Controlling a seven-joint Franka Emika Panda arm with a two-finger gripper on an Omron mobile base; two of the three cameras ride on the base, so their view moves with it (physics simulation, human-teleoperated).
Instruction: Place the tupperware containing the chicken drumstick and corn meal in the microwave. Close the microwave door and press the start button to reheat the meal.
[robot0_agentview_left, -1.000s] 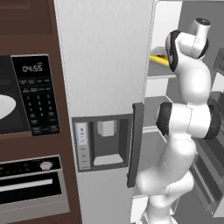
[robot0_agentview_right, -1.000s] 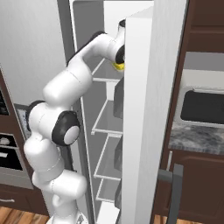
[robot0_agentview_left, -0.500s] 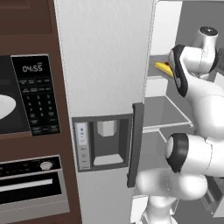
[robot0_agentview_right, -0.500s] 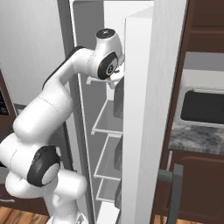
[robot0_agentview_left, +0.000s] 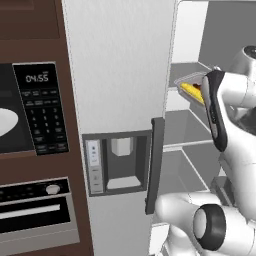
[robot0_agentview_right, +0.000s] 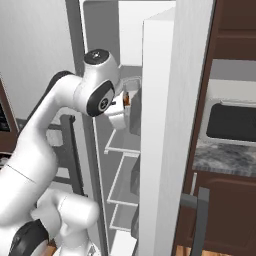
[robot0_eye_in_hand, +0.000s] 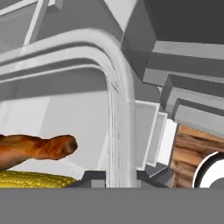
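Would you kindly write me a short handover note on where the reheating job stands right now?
Pincer: closed on the rim of the tupperware, held in front of the open fridge's shelves.
Inside the container: chicken drumstick and corn.
Microwave: to the left of the fridge, its white plate showing in the cavity.
Done: meal gripped.
Left: carry it to the microwave, set it inside, close the door, press start.

Dark wood cabinetry (robot0_agentview_left: 20, 30) flanks a light-grey fridge door (robot0_agentview_left: 117, 75), with a speckled stone counter (robot0_agentview_right: 225, 157) beyond.
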